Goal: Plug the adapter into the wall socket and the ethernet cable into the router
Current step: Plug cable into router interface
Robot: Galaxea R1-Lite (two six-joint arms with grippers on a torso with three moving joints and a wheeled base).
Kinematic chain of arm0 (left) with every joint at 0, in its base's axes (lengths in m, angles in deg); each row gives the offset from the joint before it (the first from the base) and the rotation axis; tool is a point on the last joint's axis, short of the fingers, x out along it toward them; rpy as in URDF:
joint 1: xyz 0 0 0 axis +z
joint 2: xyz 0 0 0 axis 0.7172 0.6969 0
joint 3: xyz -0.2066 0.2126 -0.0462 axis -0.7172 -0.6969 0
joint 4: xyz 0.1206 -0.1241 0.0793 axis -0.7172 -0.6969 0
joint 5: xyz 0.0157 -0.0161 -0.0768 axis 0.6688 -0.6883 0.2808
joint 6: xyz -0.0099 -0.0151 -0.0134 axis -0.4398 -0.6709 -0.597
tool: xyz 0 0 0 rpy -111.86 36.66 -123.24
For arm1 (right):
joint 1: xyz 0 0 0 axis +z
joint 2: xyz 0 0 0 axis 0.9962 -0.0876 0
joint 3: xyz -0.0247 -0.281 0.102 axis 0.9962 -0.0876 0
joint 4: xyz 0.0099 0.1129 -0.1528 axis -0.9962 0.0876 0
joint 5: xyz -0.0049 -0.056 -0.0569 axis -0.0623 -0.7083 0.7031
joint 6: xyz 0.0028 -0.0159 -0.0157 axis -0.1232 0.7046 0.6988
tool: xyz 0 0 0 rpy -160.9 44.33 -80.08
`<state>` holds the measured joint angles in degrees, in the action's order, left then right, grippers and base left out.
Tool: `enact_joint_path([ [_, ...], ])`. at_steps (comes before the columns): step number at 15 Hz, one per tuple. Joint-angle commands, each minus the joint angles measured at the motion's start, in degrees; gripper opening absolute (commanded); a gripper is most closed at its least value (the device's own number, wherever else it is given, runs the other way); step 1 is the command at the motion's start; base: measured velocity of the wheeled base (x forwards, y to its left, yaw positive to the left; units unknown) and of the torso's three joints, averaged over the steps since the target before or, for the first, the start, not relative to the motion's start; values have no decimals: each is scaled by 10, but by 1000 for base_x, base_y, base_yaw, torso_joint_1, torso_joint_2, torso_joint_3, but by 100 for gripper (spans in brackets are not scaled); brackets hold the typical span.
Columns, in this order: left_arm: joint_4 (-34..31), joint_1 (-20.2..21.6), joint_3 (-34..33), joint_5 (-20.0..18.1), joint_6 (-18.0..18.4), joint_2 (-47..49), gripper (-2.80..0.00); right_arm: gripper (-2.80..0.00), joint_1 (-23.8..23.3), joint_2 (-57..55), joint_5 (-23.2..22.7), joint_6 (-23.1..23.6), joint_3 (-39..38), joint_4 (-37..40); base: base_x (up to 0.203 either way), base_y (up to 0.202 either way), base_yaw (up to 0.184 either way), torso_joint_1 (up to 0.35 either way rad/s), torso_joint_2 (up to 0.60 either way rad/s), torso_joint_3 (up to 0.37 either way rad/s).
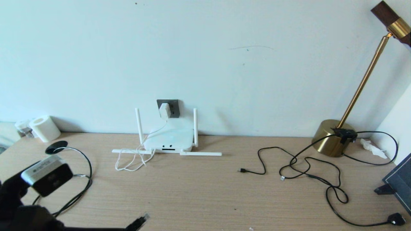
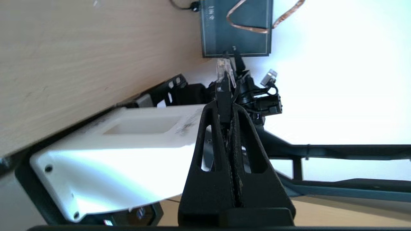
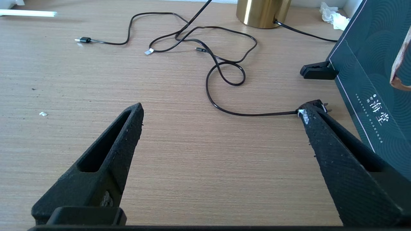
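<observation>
The white adapter [image 1: 164,110] sits in the dark grey wall socket [image 1: 174,107], and its thin white cord [image 1: 131,160] runs down beside the router [image 1: 168,139]. The router lies flat against the wall with its antennas spread. My left gripper [image 1: 132,226] [image 2: 224,110] is low at the front left, shut on the ethernet cable just behind its connector [image 1: 143,219] [image 2: 224,72], which sticks out past the fingertips. The black cable [image 1: 84,189] loops back across the left of the table. My right gripper [image 3: 221,109] stands open over bare wood, out of the head view.
A brass lamp [image 1: 330,138] stands at the back right, with thin black cables [image 1: 308,170] spread before it and a black plug [image 1: 396,219] [image 3: 321,104] by my right fingertip. A dark box [image 1: 399,183] leans at the right edge. A paper roll [image 1: 45,128] stands back left.
</observation>
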<state>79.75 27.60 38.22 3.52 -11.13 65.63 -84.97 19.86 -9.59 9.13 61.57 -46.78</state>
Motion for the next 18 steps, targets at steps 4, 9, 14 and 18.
enact_joint_path([
  [4, -1, -13, 149, 7, 116, 153, -280, 0, 0, 0, 0, 0, 0, 1, 0, 0, 0, 0, 0, 0],
  [9, -13, -94, 305, 167, 494, 341, -280, 0, 0, 0, -2, 14, -1, 1, 0, 0, 0, 0, 0, 0],
  [14, -18, -209, 388, 374, 796, 426, -280, 0, 0, -1, -5, 45, -2, 0, 0, 0, 0, 0, 0, 0],
  [18, 17, -324, 395, 482, 872, 434, -280, 0, 0, 0, -11, 7, 3, 0, 0, 0, 0, 0, 0, 0],
])
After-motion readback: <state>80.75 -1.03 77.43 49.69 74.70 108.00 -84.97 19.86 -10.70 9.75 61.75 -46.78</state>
